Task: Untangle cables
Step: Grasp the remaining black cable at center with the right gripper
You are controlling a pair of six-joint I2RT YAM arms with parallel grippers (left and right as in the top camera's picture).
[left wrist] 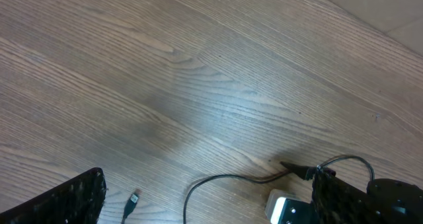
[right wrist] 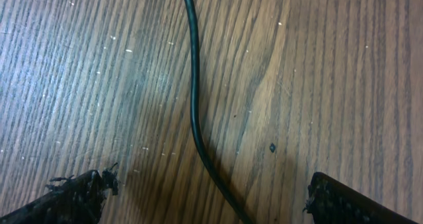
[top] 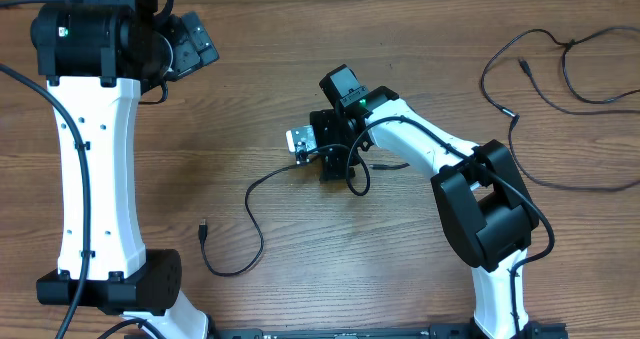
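Spread wide, my right end effector (right wrist: 211, 194) straddled one cable (right wrist: 193, 85) on the surface (right wrist: 330, 65), its length running ahead through the gap; the left end effector (top: 195, 44), also spread, hung well away.

Count from the overhead view. Table (top: 300, 39): one. Arms: two, the left arm (top: 95, 149) and the right arm (top: 440, 144). Grippers: two, the left gripper (top: 200, 41) and the right gripper (right wrist: 211, 194).

Cables: you have one lone cable (top: 252, 194) mid-table. The far cables (top: 560, 89) lie at the far right. Their strands cross, so you read at least two; the exact number is unclear.

Plug ends you can pick out: four. That is one near plug (top: 203, 225) on the lone cable, one by the right gripper and two far plugs (top: 525, 67) in the far group.

Right wrist view: two fingertips (right wrist: 73, 194), with one strand between them.
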